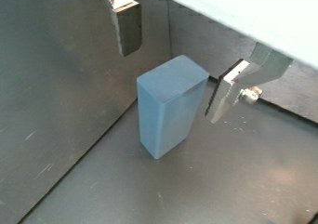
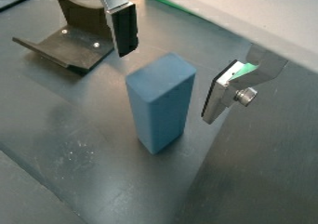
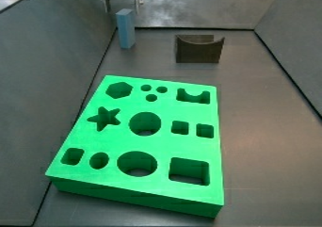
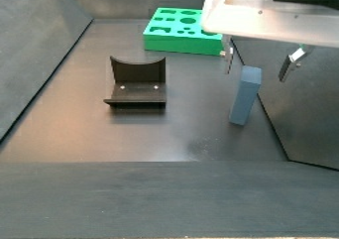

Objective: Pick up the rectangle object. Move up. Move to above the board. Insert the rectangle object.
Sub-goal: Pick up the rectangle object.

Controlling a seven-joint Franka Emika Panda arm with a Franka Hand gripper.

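At upper left of a side view we see the blue block (image 3: 124, 28) standing upright on the dark floor, w/ the gripper (image 3: 126, 7) just above it. In both wrist views the fingers (image 1: 128, 28) are spread apart, one each side of the block (image 2: 162, 102), not touching it. The green board (image 3: 145, 141) lies well apart, lower centre; the fixture (image 3: 198, 47) stands at upper right.

No legible text, label, brand, number or sign on anything in view.
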